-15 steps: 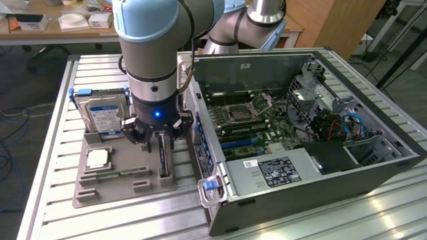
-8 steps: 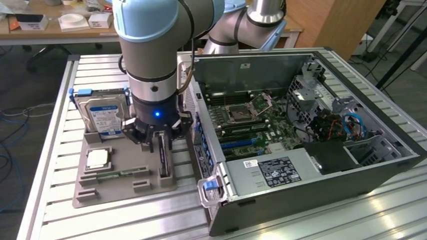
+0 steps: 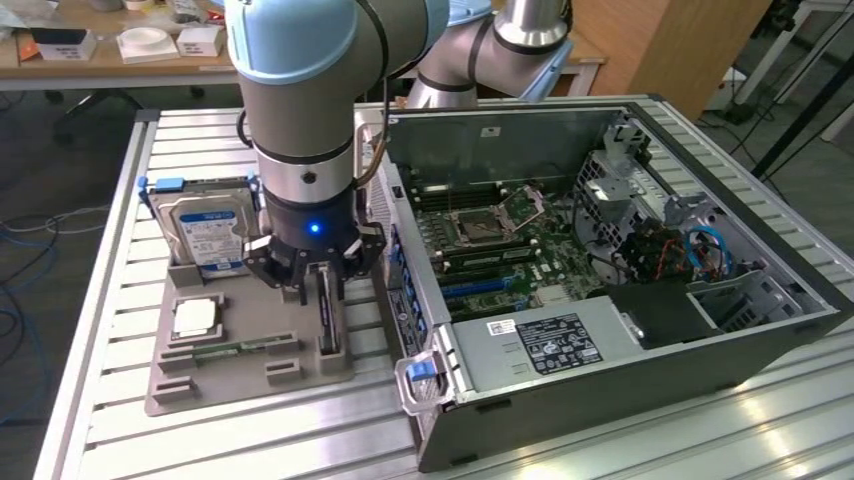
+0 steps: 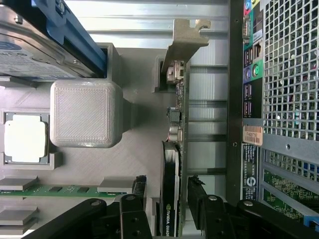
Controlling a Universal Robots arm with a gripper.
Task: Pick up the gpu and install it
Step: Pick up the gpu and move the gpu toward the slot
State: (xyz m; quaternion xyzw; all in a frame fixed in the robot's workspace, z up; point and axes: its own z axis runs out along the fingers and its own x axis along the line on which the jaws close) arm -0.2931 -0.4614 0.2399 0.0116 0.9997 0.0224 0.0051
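One card: gpu [image 4: 170, 164] sits directly under the gripper [image 3: 320, 288], on edge in a slot of the holder [image 3: 200, 390]; not yet lifted.
Why on edge: the slot leaves both faces exposed, so a straight-down tool can straddle the card. Only the top edge stands free to be taken.
Bracket: silver end [image 4: 185, 42] is at the card's far end from the fingers, well apart from the grip zone.
Grip: released. One finger [image 4: 138, 199] is on the cooler [image 4: 168, 209] side with a visible gap; the other is on the board side, just beside the card. Nothing is clamped, by my read.
Grip spot: at the cooler end, probably because the thick block gives the pads something solid to bear on.
Arm: last link vertical, tool pointing straight down, low over the holder. Upper links come across from beyond the case [image 3: 574, 395].
Neighbours: drive [image 3: 207, 235] stands upright in its own slot on the gripper's side away from the case. cpu [image 3: 195, 317] lies flat in a pocket and ram [image 3: 247, 348] stands on edge in a slot on that same side, all apart from the fingers.
Case: lies on its side, lid off, just beside the tool. Mainboard [image 3: 514, 250] faces up, likely so the slots can be reached from above.
Status: pick step in hand; install not started.
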